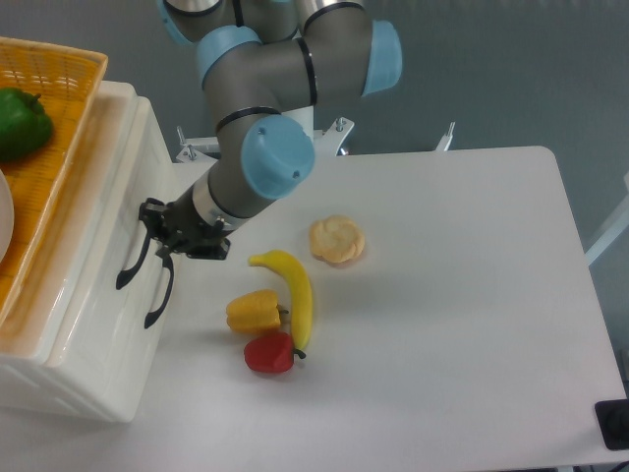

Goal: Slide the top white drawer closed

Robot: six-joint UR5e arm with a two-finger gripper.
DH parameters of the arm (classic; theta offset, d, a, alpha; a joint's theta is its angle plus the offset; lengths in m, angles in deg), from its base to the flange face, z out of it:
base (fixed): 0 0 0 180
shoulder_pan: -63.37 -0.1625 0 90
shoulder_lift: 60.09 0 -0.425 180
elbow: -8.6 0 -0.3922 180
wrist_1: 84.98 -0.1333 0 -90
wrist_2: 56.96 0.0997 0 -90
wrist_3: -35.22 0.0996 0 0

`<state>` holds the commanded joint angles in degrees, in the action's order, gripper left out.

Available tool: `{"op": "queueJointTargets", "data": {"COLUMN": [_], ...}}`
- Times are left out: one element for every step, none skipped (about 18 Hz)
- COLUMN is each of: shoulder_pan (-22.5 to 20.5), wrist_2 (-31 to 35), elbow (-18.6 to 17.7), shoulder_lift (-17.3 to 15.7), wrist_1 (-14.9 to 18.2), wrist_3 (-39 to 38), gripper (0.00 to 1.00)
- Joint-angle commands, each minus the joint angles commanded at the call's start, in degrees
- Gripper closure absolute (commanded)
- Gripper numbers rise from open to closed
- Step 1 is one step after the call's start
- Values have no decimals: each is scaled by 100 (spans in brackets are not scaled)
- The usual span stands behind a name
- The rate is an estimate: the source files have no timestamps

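Apparently the glossy white plastic top drawer [103, 261], stiff, slippery and nearly flush in the cabinet, is best pushed beside its black curved handle [131, 258], where the black two-finger gripper [157, 233], its opening not discernible, is pressed.

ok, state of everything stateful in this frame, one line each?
top white drawer: pushed in, front about flush with the cabinet.
lower white drawer: closed.
hand: at the top drawer's black handle; open or shut cannot be told.
orange basket: on top of the cabinet, holds a green pepper.
banana: lying flat on the table, against the yellow pepper.
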<state>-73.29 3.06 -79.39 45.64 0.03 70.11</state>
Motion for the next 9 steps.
{"op": "queueJointTargets", "data": {"shoulder_pan": [-149, -281, -413, -545, -694, -809, -932, -1029, -1125], "wrist_2": [105, 193, 229, 247, 290, 317, 326, 352, 396], "elbow": [53, 80, 80, 80, 80, 89, 89, 89, 115], "shoulder_lift": [18, 26, 35, 61, 105, 149, 176, 228, 290], "wrist_1": [-123, -298, -509, -737, -914, -1055, -1152, -1196, -1266], "wrist_3": [9, 9, 18, 53, 201, 446, 744, 1043, 1272], "gripper": [0, 0, 0, 0, 0, 0, 0, 0, 0]}}
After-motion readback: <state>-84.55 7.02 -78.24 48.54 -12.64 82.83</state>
